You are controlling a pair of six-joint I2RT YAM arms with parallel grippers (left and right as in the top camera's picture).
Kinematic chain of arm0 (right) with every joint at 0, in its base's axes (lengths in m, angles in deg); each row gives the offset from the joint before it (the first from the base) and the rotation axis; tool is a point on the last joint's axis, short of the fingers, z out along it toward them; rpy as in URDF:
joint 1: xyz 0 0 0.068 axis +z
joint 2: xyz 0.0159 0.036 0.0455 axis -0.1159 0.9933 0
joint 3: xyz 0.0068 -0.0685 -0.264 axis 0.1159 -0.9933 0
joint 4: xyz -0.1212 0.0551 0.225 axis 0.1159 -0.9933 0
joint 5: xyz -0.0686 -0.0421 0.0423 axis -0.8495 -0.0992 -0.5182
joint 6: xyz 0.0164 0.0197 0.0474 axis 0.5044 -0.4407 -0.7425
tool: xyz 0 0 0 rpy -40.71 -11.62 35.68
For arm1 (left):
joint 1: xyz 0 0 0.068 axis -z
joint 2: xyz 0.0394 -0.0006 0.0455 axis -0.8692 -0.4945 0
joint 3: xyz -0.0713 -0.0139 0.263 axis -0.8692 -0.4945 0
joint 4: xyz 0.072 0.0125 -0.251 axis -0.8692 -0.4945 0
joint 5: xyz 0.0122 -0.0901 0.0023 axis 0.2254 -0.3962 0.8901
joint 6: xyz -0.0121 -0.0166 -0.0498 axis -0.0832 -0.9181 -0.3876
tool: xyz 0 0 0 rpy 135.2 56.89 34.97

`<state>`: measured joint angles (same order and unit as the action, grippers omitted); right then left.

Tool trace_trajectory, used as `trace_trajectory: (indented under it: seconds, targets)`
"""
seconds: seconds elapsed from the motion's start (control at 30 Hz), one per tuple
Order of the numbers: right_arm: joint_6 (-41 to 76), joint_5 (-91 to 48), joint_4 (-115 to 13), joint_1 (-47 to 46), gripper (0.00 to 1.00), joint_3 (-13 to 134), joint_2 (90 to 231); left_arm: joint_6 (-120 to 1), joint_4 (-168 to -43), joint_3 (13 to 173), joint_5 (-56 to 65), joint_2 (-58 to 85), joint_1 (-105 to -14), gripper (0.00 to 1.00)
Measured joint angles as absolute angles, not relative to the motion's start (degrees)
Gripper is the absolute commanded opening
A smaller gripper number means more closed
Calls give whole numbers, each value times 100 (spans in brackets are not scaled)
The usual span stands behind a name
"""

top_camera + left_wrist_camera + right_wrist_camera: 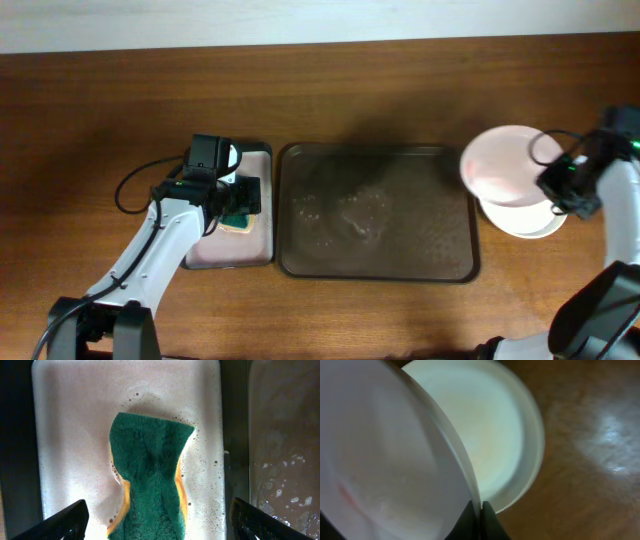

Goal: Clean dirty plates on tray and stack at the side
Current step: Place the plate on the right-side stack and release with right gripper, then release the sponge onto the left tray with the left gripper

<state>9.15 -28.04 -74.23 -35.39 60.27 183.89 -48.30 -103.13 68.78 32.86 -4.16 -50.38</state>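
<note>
My right gripper (556, 186) is shut on the rim of a white plate (505, 162) and holds it tilted above the plates stacked on the table at the right (530, 220). In the right wrist view the held plate (385, 460) fills the left, with a faint red smear, and a pale plate (495, 435) lies below it; my fingers (481, 510) pinch the rim. The large dark brown tray (450, 270) is wet and holds no plates. My left gripper (238, 200) is open over a green and yellow sponge (150, 485).
The sponge lies in a smaller tray with a pinkish lining (255, 245), soapy and speckled in the left wrist view (75, 435), just left of the large tray. Bare wooden table (400, 90) surrounds both trays.
</note>
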Motion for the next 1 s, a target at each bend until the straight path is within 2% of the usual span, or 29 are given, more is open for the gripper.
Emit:
trace_trajectory:
  seconds: [0.1,0.17,0.23,0.27,0.47,0.5,0.6,0.77,0.87,1.0]
  targets:
    - [898,-2659,-7427,-4068,21,6025,18411,-4832,-10313,6878,3286,-416,-5038,89]
    - [895,-2616,-7425,-4225,38,6025,18446,-4830,-10313,6878,3286,-416,-5038,89]
    - [871,-2550,-7427,-4265,45,6025,18505,-4830,-10313,6878,3284,-416,-5038,89]
    - [902,-2513,-7429,-4254,47,6025,18529,-4832,-10313,6878,3284,-416,-5038,89]
    - [1674,-1304,-7300,-3712,75,6025,18656,-5066,-10311,6878,3227,-416,-5095,92]
    - [1842,-1114,-7298,-3467,82,6025,18656,-5119,-10311,6878,3137,-416,-5165,97]
    - [2325,-915,-7304,-2676,89,6025,18656,-5206,-10499,6948,2788,-416,-5478,99]
    - [2782,-1322,-7910,-1379,100,6060,18656,-5267,-11830,7754,2501,-418,-5830,99]
    - [2887,-1643,-8336,-885,99,6162,18656,-5272,-12625,8135,2451,-407,-5858,100]
    - [2928,-1831,-8622,-724,99,6178,18320,-5283,-13392,8159,2420,-390,-5856,99]
